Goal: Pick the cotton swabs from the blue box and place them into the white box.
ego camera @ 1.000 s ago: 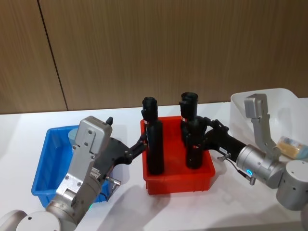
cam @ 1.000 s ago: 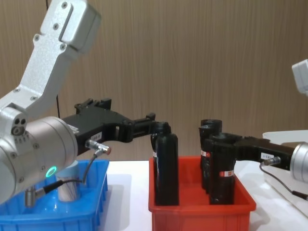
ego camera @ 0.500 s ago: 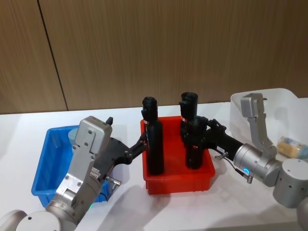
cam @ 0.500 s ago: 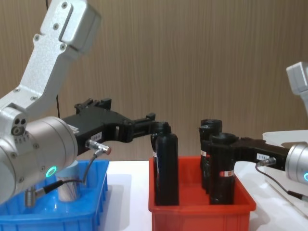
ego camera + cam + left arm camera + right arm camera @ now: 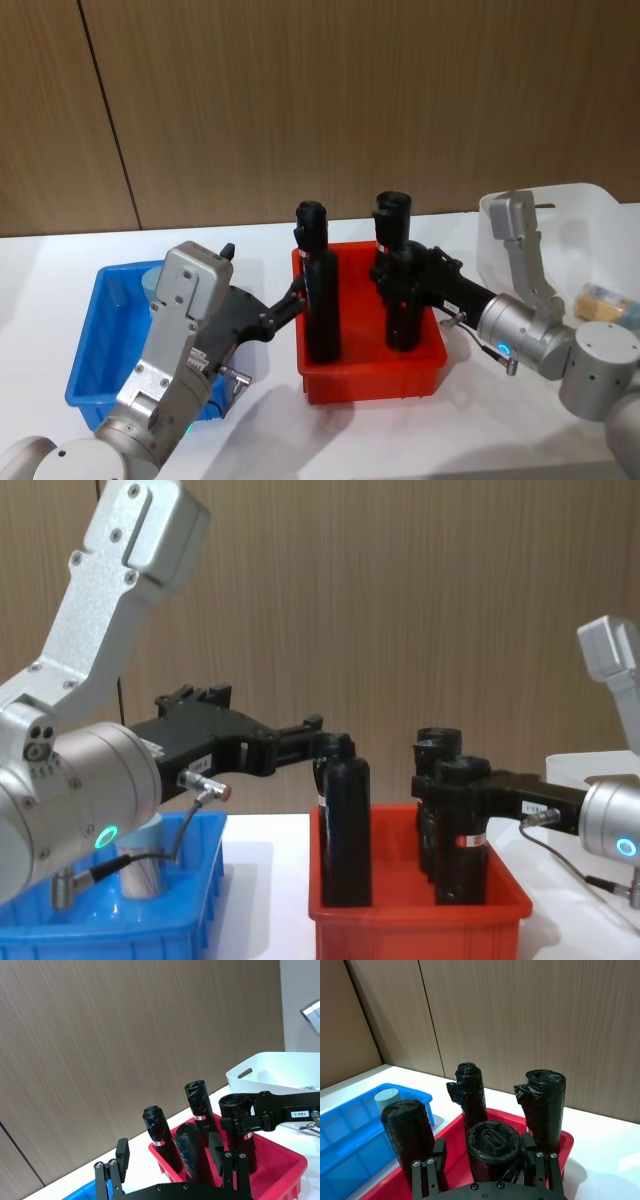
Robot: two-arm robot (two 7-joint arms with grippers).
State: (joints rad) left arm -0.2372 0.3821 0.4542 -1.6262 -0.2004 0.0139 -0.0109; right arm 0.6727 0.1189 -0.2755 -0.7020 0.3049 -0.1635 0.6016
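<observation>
Grippers at the red bin, swab jars in both boxes

Your left gripper [image 5: 318, 742] reaches from the left side of the table to the red bin [image 5: 370, 372], its fingers spread wide on either side of the top of the near-left black roll [image 5: 322, 310]; in the left wrist view a clear gap shows between the fingers and the roll, so nothing is held. Your right gripper [image 5: 432, 782] comes in from the right, and its fingers sit wide open around the upper part of the near-right black roll [image 5: 460, 830], not yet gripping it. Two more black rolls stand upright at the back of that bin. Left of it lies the blue box [image 5: 95, 345], with one jar of cotton swabs [image 5: 387, 1098] standing in its far corner. Far right stands the white box [image 5: 570, 215], with another swab jar [image 5: 608, 305] lying inside.
</observation>
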